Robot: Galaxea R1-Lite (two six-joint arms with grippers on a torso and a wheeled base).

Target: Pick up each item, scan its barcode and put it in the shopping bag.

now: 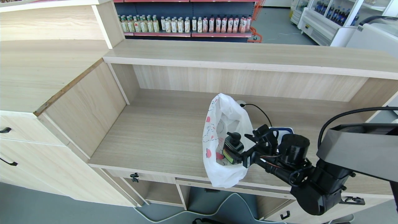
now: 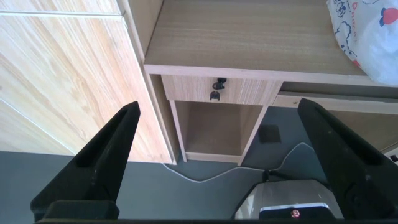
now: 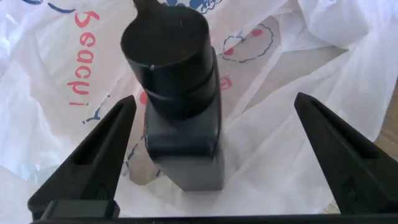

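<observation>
Pale wood worktop (image 1: pixel 161 137) carries a white printed plastic shopping bag (image 1: pixel 224 109), in whose open mouth a black pump-top bottle (image 1: pixel 232 147) stands between the spread fingers of the right end effector (image 3: pixel 214 104), untouched, so bagging looks nearly done and the next move calls for backing out without snagging the plastic.

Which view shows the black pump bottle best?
Right wrist view: the black pump bottle sits close, between the right gripper's open fingers, inside the shopping bag. Head view shows it small at the bag's mouth; left wrist view catches the bag's edge.
</observation>
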